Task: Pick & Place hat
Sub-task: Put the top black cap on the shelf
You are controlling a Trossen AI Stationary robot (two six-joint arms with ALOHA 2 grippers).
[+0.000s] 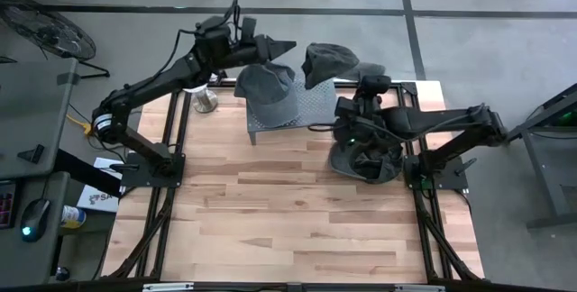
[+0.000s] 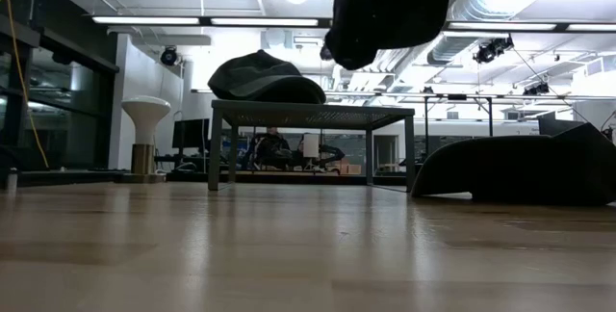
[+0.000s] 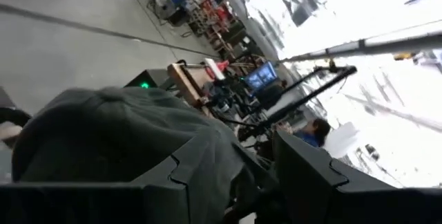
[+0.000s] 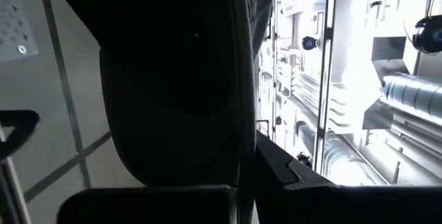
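Grey and soft-crowned, the grey hat [image 1: 329,60] hangs in the air above the far edge of the counter [image 1: 270,229], clear of every surface. It is gripped by the left gripper [image 1: 290,49], whose jaws are closed on the fabric. The left wrist view shows the crown bulging just ahead of the two dark fingers [image 3: 181,179]. In the low view, the hat dangles near the top of the frame, higher than the small metal rack [image 1: 317,103] beside it.

A second hat [image 1: 266,89] sits on the perforated top of that rack, on its left half. The grey hat is just beyond the rack's far right corner.

A third hat [image 1: 365,161] lies on the wooden counter near the right arm's base, well below the other two and just beside the rack's right side.

The right gripper [image 1: 345,112] is over the rack's right edge, between the raised hat and the one on the counter. Its jaws are closed, and the pictures do not show whether they pinch anything. Its wrist camera looks up past a dark shape at the ceiling pipes.

A pale cup-like object [image 1: 206,103] stands on the counter left of the rack.
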